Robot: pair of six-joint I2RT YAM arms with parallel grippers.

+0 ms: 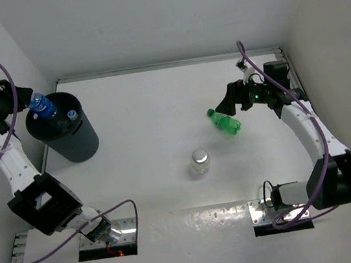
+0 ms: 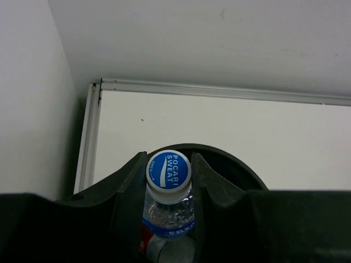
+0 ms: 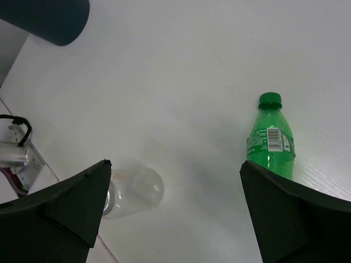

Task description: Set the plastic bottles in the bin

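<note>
My left gripper point(image 1: 27, 105) is shut on the clear bottle with blue label and cap point(image 1: 42, 106) and holds it over the round dark bin point(image 1: 73, 144) at the far left. In the left wrist view the fingers point(image 2: 130, 181) clamp the bottle's neck just under its blue cap point(image 2: 168, 169), above the bin's rim point(image 2: 241, 171). A bit of red label point(image 2: 143, 236) and a second cap point(image 1: 71, 113) show inside the bin. The green bottle point(image 1: 224, 121) lies on the table, and the plain clear bottle point(image 1: 199, 163) stands upright. My right gripper point(image 1: 229, 102) is open, just right of and above the green bottle point(image 3: 270, 143).
White walls close in the table at the back and both sides. Two metal base plates point(image 1: 275, 209) sit at the near edge. In the right wrist view the clear bottle point(image 3: 134, 190) is at lower left and the bin's side point(image 3: 49, 19) at top left.
</note>
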